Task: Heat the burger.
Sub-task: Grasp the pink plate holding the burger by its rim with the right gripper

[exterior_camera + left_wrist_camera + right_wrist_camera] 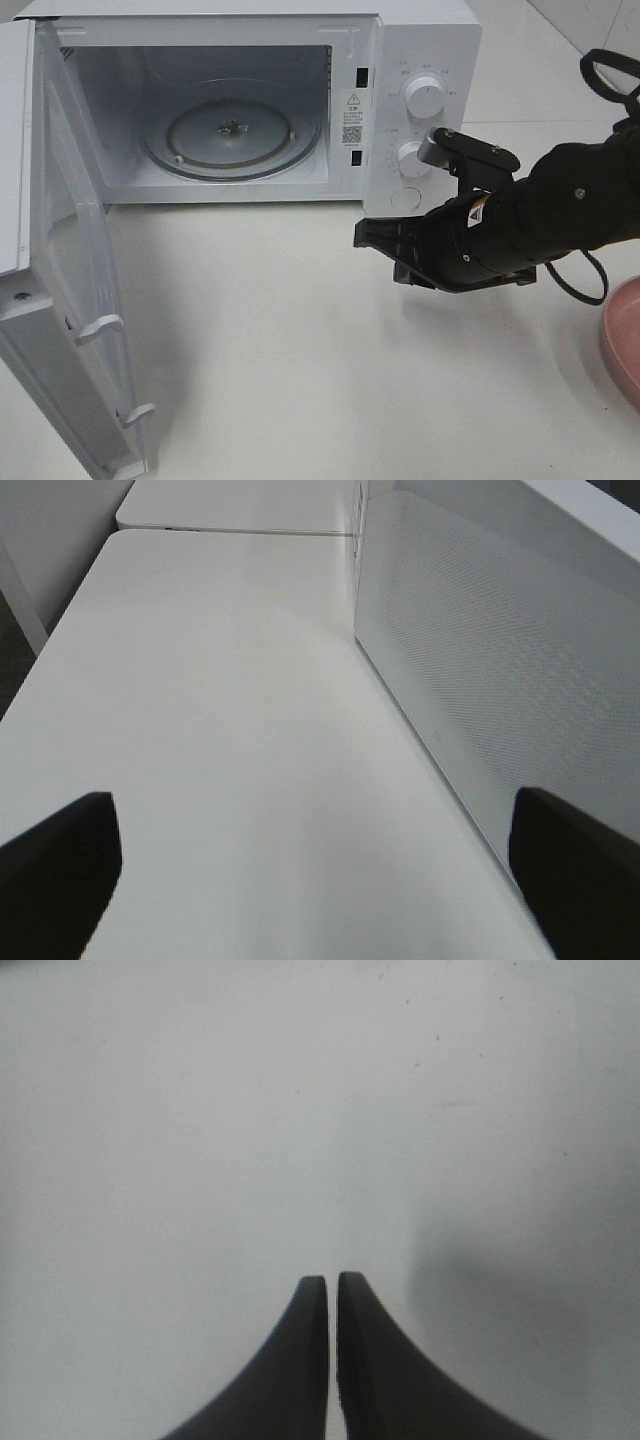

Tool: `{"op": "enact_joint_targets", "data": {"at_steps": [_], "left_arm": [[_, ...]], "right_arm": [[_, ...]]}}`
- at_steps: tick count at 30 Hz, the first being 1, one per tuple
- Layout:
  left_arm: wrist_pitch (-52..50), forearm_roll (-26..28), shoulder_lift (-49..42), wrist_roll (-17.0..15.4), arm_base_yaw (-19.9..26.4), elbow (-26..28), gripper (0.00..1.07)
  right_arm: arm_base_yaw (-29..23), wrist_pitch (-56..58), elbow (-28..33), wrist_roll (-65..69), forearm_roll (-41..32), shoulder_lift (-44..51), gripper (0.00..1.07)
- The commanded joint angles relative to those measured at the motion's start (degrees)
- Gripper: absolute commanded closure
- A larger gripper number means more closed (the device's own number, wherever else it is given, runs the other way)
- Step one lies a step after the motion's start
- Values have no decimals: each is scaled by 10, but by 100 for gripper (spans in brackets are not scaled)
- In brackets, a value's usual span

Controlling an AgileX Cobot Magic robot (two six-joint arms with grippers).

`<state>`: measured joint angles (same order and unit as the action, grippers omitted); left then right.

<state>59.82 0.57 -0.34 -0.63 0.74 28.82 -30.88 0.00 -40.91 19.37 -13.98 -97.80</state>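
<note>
The burger is out of view in every frame. The white microwave (425, 50) stands at the back with its door (60, 300) swung wide to the left, and its glass turntable (232, 135) is bare. My right gripper (362, 235) hovers over the table in front of the control panel, pointing left. Its fingers (310, 1360) are shut with nothing between them (333, 1285). My left gripper (320, 880) is open over the bare tabletop, holding nothing, beside a white dotted panel (500, 680) of the microwave.
A pink plate (622, 345) juts in at the right edge of the table. Two knobs (424, 98) sit on the microwave's panel just behind my right arm. The open door takes up the left side of the table (270, 350).
</note>
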Motion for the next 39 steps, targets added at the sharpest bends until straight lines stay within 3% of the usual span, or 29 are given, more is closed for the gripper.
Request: {"op": "enact_joint_targets", "data": {"at_steps": [1, 10, 11, 12, 13, 14, 15, 16, 18, 19, 22, 32, 39], "left_arm": [[-5, 1, -10, 1, -2, -2, 9], [-5, 1, -10, 1, -2, -2, 9], [-5, 1, -10, 1, -2, -2, 9], [-5, 1, -10, 1, -2, -2, 9], [-5, 1, -10, 1, -2, -2, 9], [-5, 1, -10, 1, -2, -2, 9], [-5, 1, -10, 1, -2, -2, 9], [-5, 1, -10, 1, -2, -2, 9], [-5, 1, -10, 1, -2, -2, 9], [-5, 1, -10, 1, -2, -2, 9], [-5, 1, -10, 1, -2, -2, 9], [-5, 1, -10, 1, -2, -2, 9], [-5, 1, -10, 1, -2, -2, 9]], "right_arm": [[3, 60, -1, -77, 28, 24, 102], [3, 198, -1, -95, 121, 93, 89], [3, 232, -1, -95, 151, 111, 80], [3, 232, -1, -95, 151, 111, 80], [3, 264, -1, -95, 174, 125, 67], [3, 277, -1, -95, 183, 133, 61], [3, 277, -1, -95, 183, 133, 61], [3, 305, -1, -95, 203, 150, 47], [3, 320, -1, -95, 211, 156, 41], [3, 344, -1, -93, 217, 169, 29], [3, 382, -1, -93, 221, 190, 17], [4, 483, -1, -89, 254, 223, 18], [70, 486, -1, -94, 261, 223, 21]]}}
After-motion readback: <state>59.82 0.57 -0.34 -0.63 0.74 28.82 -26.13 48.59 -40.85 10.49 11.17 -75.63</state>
